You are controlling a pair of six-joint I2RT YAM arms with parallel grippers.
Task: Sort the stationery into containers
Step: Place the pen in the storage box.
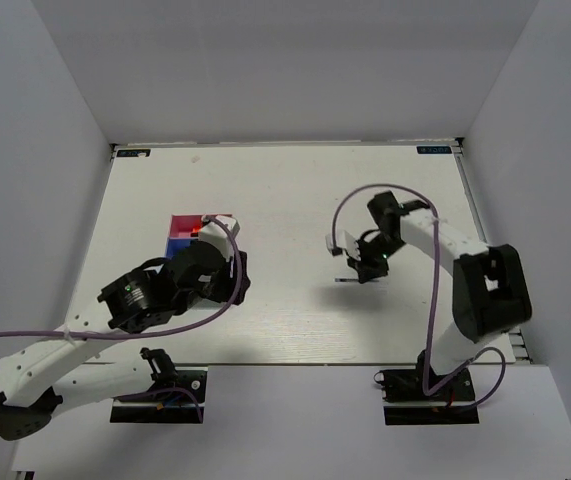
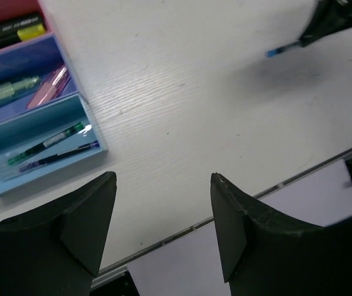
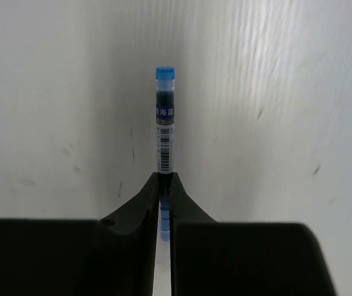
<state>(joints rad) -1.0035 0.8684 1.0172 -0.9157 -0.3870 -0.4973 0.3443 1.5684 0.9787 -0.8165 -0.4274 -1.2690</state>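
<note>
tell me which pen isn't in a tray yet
The blue-capped pen, clamped between the jaws of the right gripper over the table. The green-marked pen and the dark pen beside it lie in the light blue tray.

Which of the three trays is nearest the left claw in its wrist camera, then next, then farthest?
1. Light blue tray, up-left of the left gripper.
2. Dark blue tray, just beyond it.
3. Pink tray, top-left corner.

white table (image 1: 285, 190) (faint woodgrain), plain walls (image 1: 285, 60)
</note>
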